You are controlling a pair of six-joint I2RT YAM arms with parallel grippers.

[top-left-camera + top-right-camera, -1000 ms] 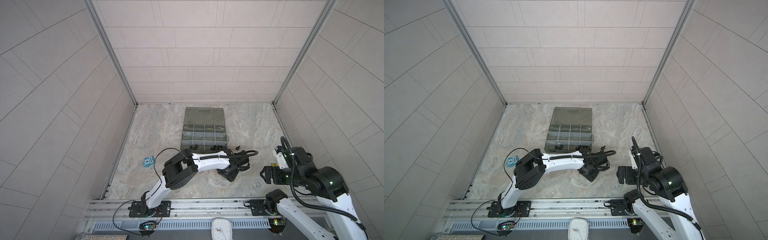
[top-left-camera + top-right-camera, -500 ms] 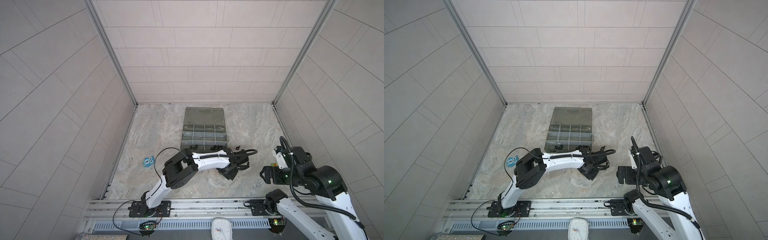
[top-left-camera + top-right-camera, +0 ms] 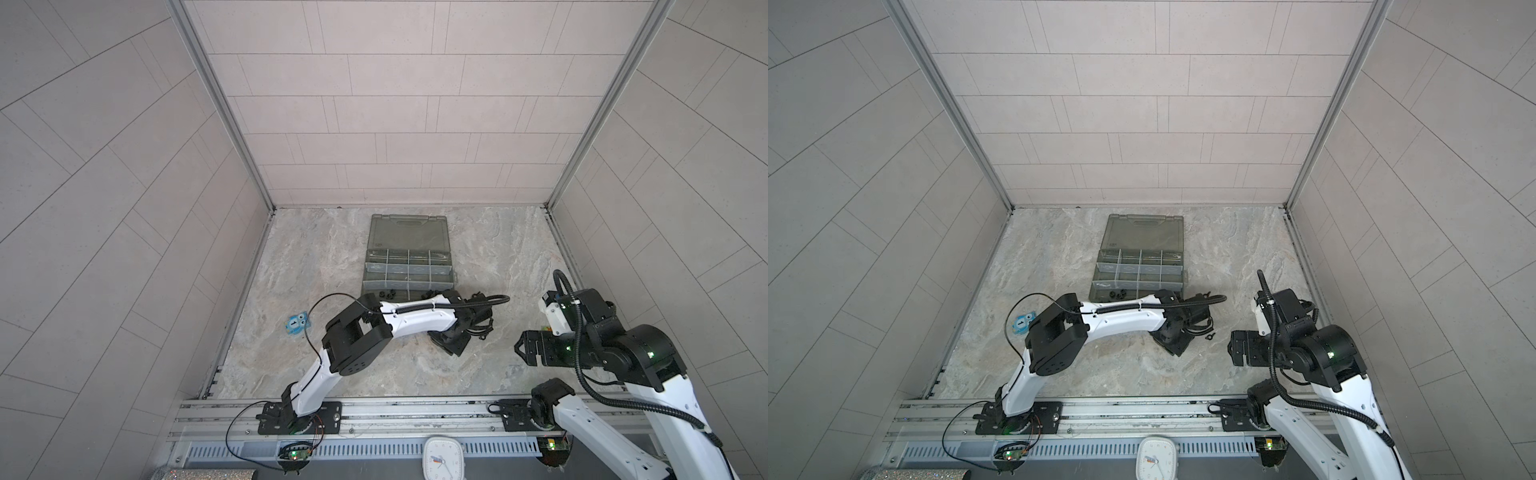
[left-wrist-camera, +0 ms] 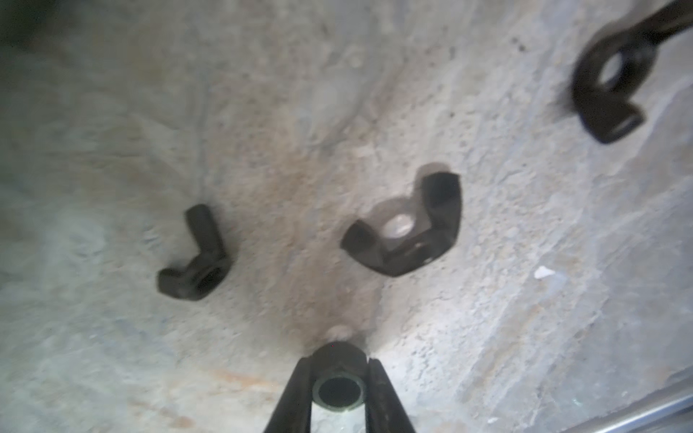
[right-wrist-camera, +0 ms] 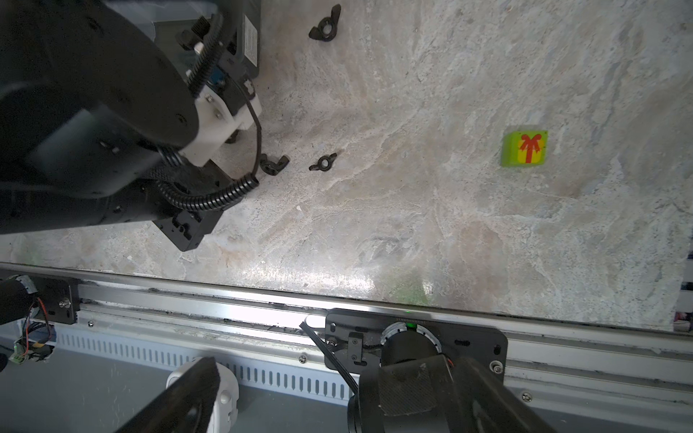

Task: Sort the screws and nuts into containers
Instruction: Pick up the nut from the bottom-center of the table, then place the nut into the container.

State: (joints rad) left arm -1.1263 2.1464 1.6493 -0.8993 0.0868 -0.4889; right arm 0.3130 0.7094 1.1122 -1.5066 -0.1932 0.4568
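The left tool [image 4: 339, 363] is clenching a hex nut [image 4: 338, 388] down at the surface [image 4: 112, 112], just near of the containers [image 3: 409, 270]; three wing nuts [image 4: 405, 228] are lying beside it. Few pieces [image 3: 390, 294] are sitting inside, so sorting is looking barely begun; the right tool [image 3: 523, 347] is hanging released

The green cube [image 5: 524, 149] bears a red ribboned gift sign; blue toy [image 3: 298, 325] shows a 1.
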